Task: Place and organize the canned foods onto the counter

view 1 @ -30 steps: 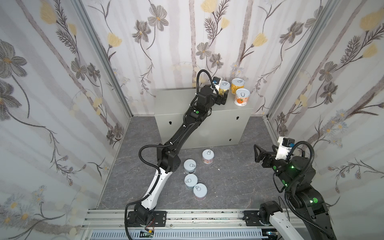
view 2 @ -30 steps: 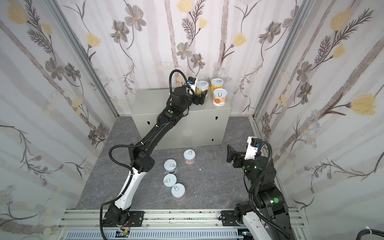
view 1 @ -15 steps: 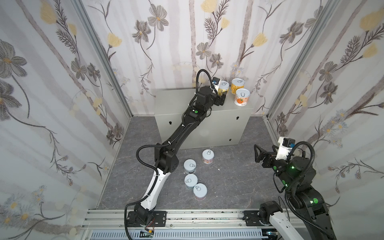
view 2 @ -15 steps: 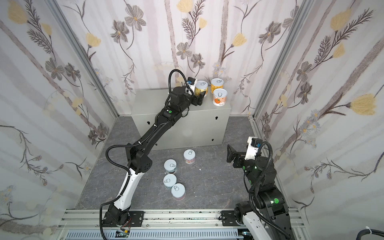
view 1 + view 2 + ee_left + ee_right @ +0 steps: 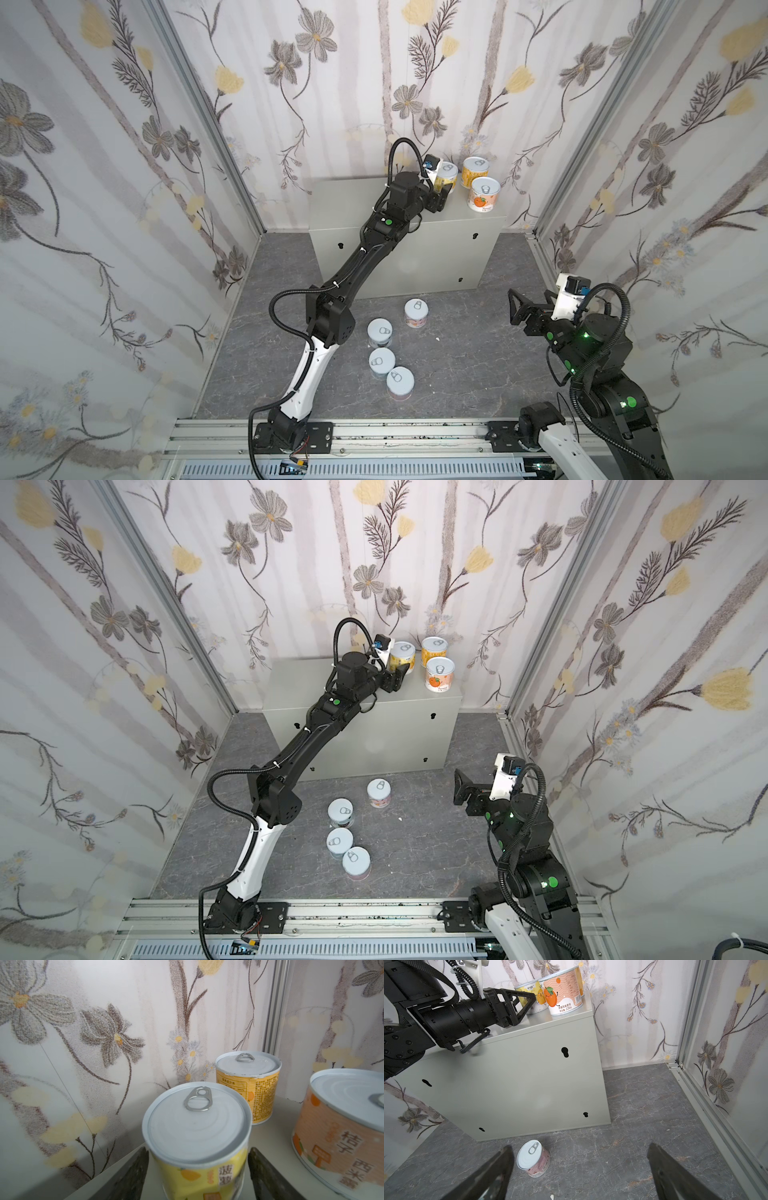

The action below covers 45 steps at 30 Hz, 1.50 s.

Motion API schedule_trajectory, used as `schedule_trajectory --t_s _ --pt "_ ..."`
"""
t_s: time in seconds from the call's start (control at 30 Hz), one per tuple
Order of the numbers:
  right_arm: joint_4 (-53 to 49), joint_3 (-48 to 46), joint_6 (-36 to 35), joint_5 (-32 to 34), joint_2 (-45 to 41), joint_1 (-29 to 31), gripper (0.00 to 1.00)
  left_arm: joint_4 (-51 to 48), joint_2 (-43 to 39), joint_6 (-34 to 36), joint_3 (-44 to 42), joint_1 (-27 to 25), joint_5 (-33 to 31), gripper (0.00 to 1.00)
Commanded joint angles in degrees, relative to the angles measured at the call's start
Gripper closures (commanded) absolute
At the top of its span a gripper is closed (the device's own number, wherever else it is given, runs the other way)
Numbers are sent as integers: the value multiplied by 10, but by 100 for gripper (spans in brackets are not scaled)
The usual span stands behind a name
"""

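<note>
In both top views my left claw (image 5: 445, 188) reaches over the counter (image 5: 347, 203) to the yellow tin (image 5: 448, 171), two orange tins (image 5: 475, 172) beside it; four tins (image 5: 380, 331) stand on the floor (image 5: 457, 374). In the left wrist view my fingers (image 5: 133, 1174) flank that tin closely; whether they grip it I cannot tell. In the right wrist view my right claw (image 5: 580, 1146) gapes wide, the pink tin (image 5: 532, 1157) before it
</note>
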Motion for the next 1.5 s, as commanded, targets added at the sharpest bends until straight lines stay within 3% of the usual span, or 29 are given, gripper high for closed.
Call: schedule_trajectory --t_s 0.0,0.73,1.47 --pt "10 -1 5 -7 2 0 0 19 -4 -5 5 4 28 23" --pt "5 -5 10 -9 -4 0 0 33 37 -7 42 6 27 35" --pt "-7 -7 12 -4 -14 0 0 48 53 -8 41 8 18 30"
